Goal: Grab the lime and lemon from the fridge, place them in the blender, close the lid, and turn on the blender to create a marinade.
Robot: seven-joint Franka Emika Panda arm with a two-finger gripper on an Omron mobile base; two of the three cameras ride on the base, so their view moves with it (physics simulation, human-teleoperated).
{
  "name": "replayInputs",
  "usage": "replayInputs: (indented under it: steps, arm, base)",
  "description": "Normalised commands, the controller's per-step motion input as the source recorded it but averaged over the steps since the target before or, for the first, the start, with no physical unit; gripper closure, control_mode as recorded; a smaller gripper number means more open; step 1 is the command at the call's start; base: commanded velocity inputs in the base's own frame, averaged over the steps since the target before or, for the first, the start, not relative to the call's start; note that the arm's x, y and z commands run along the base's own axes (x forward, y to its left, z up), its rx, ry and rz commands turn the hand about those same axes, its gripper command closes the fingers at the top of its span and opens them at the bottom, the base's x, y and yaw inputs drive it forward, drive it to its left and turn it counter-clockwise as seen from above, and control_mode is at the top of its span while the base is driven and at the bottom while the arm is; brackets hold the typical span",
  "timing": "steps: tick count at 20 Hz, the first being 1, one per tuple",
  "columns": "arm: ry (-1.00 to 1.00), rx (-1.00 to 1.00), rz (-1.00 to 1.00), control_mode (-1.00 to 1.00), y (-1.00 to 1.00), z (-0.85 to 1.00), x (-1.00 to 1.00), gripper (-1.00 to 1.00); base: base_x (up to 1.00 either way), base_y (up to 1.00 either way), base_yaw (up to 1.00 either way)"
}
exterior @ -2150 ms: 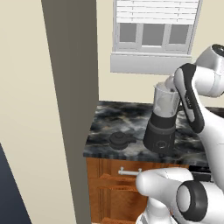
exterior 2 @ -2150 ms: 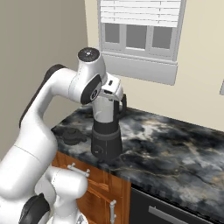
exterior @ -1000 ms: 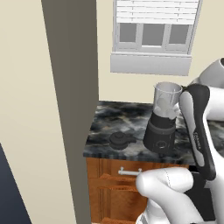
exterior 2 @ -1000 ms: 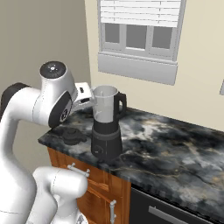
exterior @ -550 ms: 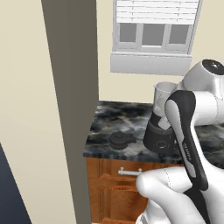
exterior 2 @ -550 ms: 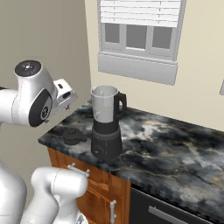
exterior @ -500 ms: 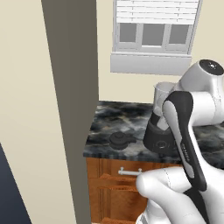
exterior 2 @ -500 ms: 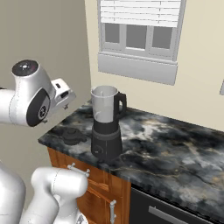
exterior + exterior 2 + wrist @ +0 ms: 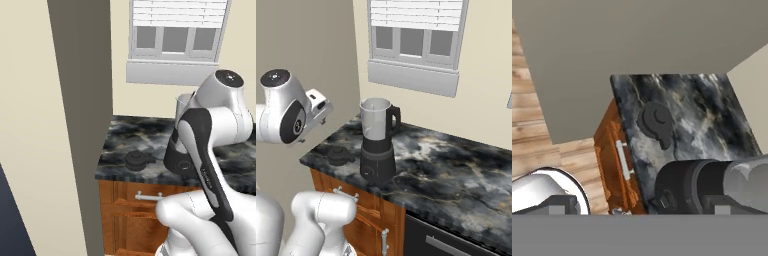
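One blender (image 9: 181, 150) stands on the dark marbled counter (image 9: 127, 137) in the left base view, mostly hidden by the arm; one black lid (image 9: 138, 160) lies on the counter to its left, apart from it. A grey wall rises at the counter's left end.

Right base view: blender (image 9: 377, 142) in full, jar uncapped, nothing visible inside. Lid (image 9: 338, 154) sits left of the base. Claw up at the left, off the counter; its tips cannot be made out, though it stands at full spread, holding nothing.

Hand view: lid (image 9: 657, 121) and blender base (image 9: 684, 187) from above, one cabinet handle (image 9: 623, 160) below the counter edge.
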Motion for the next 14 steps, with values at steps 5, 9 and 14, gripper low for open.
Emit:
replayInputs:
  steps: [5,9,14]
  arm:
    - [0.01,-0.02,0.12,-1.0,0.03,-0.23,0.0,-1.0]
    - [0.04,-0.04,0.08,-1.0,0.1,-0.32,0.02,-1.0]
    - [0.08,-0.05,0.02,-1.0,0.16,-0.35,0.15,-1.0]
  base:
    - [0.0,0.0,0.0]
    - [0.0,0.0,0.0]
    - [0.0,0.0,0.0]
